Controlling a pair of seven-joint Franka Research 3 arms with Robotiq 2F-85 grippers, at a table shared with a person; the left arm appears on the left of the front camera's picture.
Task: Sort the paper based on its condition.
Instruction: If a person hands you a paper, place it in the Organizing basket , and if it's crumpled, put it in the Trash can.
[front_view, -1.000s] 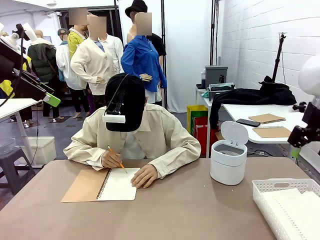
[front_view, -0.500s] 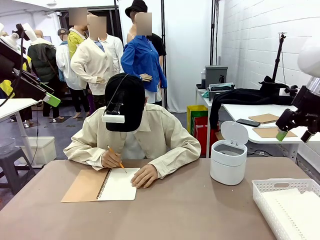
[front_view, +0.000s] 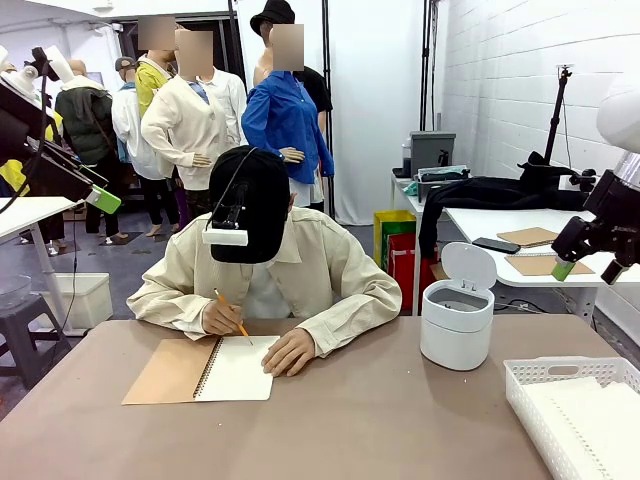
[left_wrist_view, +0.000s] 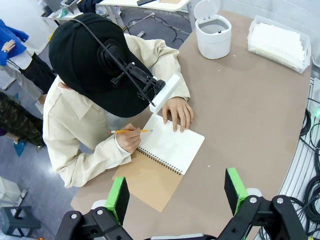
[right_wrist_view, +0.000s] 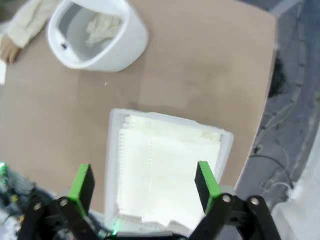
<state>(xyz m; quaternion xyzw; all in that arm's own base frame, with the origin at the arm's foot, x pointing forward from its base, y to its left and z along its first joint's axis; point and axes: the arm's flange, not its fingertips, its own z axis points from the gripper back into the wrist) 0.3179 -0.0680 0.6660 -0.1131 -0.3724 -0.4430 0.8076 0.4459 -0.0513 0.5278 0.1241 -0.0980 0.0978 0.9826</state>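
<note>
- Right gripper (right_wrist_view: 144, 186) is spread wide with nothing in it, hanging high above the white basket (right_wrist_view: 114, 150); the stack of paper (right_wrist_view: 167, 172) lies flat inside, straight below the green pads.
- Just past the basket: a small white bin (right_wrist_view: 107, 47), lid up, something crumpled inside.
- Table edge (right_wrist_view: 260, 100) runs close along the basket's side, cables beyond it.
- Left gripper (left_wrist_view: 175, 195) is wide open too, empty, up over the notebook (left_wrist_view: 162, 160).
- Person's hand (left_wrist_view: 129, 141) holds a pencil on the page, the other hand (left_wrist_view: 178, 111) pins it. Bare table between there and the bin.

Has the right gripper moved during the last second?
Yes. The right gripper rose and shifted left, from beside the far white table to above its edge.
</note>
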